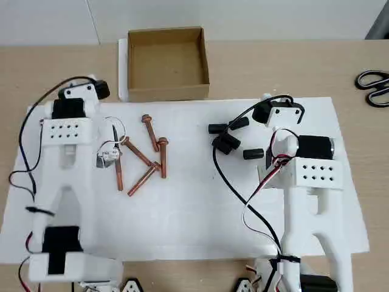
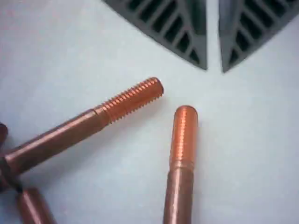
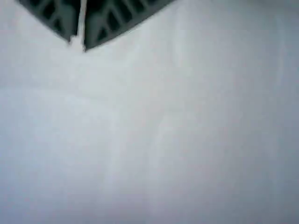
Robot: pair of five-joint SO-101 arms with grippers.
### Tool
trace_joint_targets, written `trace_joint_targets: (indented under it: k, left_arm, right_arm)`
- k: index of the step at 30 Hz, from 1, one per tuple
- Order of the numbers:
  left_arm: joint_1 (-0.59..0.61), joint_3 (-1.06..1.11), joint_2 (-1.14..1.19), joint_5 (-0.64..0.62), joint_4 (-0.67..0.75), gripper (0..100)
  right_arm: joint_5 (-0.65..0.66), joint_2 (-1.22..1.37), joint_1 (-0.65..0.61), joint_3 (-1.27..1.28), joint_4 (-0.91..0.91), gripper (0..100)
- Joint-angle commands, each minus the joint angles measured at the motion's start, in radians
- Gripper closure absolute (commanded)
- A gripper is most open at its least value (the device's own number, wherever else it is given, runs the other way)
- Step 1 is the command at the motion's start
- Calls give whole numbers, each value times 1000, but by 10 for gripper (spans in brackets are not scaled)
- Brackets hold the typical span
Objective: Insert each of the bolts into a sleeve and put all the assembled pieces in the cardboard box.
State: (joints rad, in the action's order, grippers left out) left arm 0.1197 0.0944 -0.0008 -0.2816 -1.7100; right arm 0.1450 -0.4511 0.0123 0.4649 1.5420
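Several copper bolts (image 1: pixel 144 155) lie in a loose heap on the white sheet (image 1: pixel 182 213), left of centre. Two of them, one bolt (image 2: pixel 88 128) and another bolt (image 2: pixel 181 158), point their threaded ends toward my left gripper (image 2: pixel 213 69). That gripper is slightly open and holds nothing, hovering just short of the bolt tips. Several black sleeves (image 1: pixel 228 139) lie right of centre, beside the right arm. My right gripper (image 3: pixel 79 45) is shut over bare white sheet. The open cardboard box (image 1: pixel 167 61) stands at the back, nothing in it.
Scissors (image 1: pixel 374 85) lie on the wooden table at the far right. Black and coloured cables (image 1: pixel 234 182) trail from the right arm across the sheet. The sheet's front half is bare.
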Motion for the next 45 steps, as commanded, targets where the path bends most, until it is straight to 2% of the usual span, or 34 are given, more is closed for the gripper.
trace_joint_targets:
  k: [1,7,13,19,27,35,45]
  left_arm:
    - [-3,-41,49,14,49,993]
    - [-6,-41,98,77,127,986]
    - [-6,-41,104,81,132,891]
    - [-6,-41,121,81,195,890]
    - [-5,-42,267,81,256,892]
    - [-3,-42,276,80,331,892]
    - [-2,-41,279,78,361,892]
  right_arm:
    - [6,1,7,-40,7,994]
    - [6,1,7,-40,5,994]
    - [5,1,7,-40,5,994]
    - [5,2,7,-40,-1,994]
    - [5,2,7,-40,-4,994]
    - [5,2,7,-40,-4,994]
    - [6,2,7,-40,-4,994]
